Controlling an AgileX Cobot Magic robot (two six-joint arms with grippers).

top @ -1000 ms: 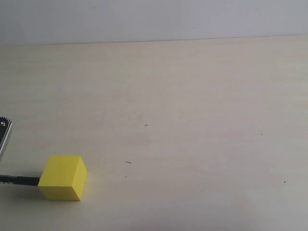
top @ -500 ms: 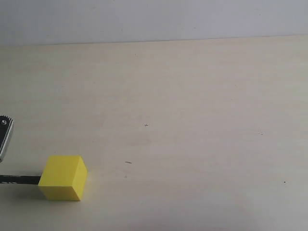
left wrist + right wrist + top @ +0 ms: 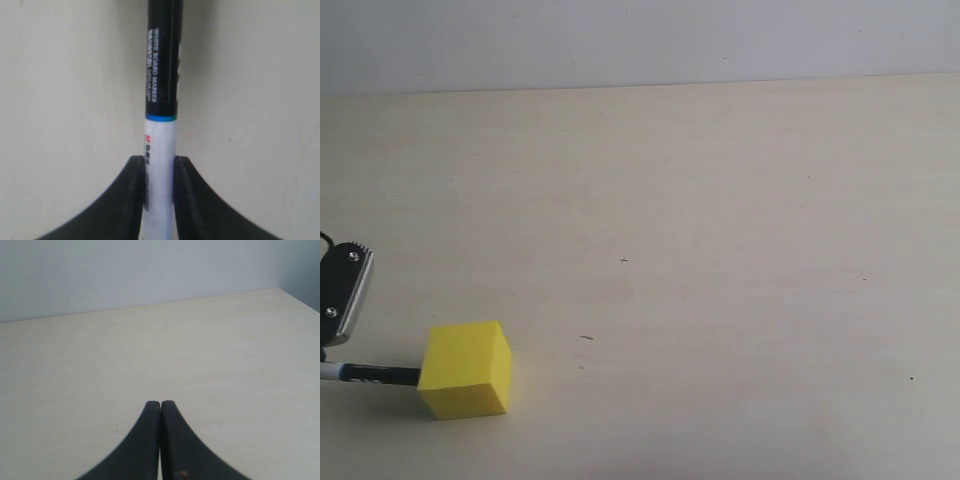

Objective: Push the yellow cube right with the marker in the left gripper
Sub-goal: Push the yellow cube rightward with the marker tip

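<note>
The yellow cube (image 3: 467,369) sits low at the left of the table in the exterior view. The marker (image 3: 370,375) lies level, its black cap end touching the cube's left face. Part of the left gripper (image 3: 340,290) shows at the left edge above the marker. In the left wrist view my left gripper (image 3: 160,165) is shut on the marker's (image 3: 161,100) white barrel, the black cap pointing away; the cube is out of that view. My right gripper (image 3: 160,406) is shut with nothing in it, over bare table.
The pale wooden table (image 3: 720,250) stretches to the right of the cube, with only small specks (image 3: 586,338) on it. A light wall (image 3: 640,40) runs along its far edge.
The left gripper and marker have moved right, and the cube has slid a little to the right and turned slightly.
</note>
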